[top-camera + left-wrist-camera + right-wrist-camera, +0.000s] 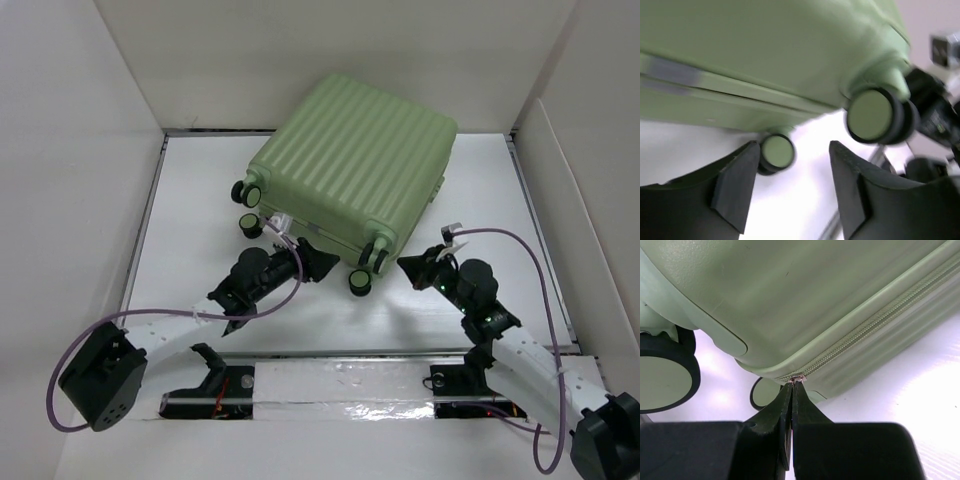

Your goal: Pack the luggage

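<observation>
closed luggage (350,165) lying flat at upper centre of top view, lining hidden, left gripper (794,175) spread wide under a blurred wheel (874,116), holding nothing, right gripper (792,390) pinched tight on tiny zipper pull (799,378), pull mostly hidden by fingertips

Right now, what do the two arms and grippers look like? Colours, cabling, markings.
Both alike: the left arm and right arm have white links and boxy black joint housings. A purple cable loops loosely along each. The left gripper and right gripper have matte black wedge-shaped fingers. A green light glows by the right wrist. No readable markings.
</observation>
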